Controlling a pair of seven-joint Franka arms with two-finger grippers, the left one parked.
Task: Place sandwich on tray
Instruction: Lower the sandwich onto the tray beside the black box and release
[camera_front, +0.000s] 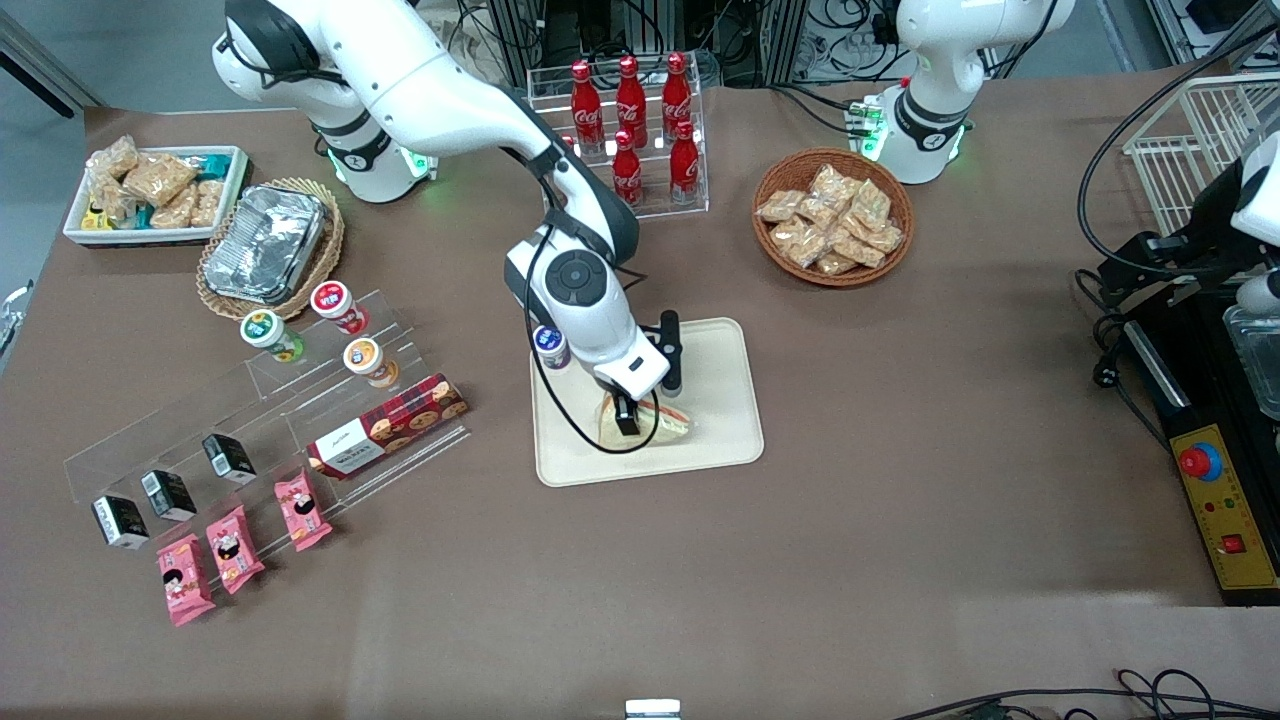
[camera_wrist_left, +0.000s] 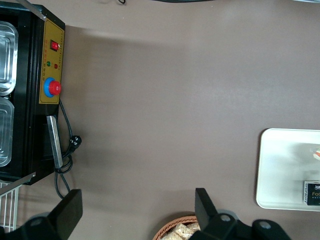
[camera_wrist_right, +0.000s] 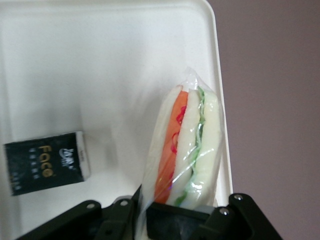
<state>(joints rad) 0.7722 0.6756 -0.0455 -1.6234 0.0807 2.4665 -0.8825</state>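
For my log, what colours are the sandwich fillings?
Red-orange and green between pale bread, clearest in the right wrist view: sandwich in the gripper.

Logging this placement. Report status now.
Gripper low over tray, shut on sandwich. Sandwich above tray's near edge. Small black packet on tray beside it, apart.

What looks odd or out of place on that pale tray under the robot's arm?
A small black carton lies on the tray beside the sandwich, while similar black cartons stand on the clear display rack. The sandwich is held on edge above the tray, near its rim, with the tool at its lower end. Nothing looks spilled or damaged.
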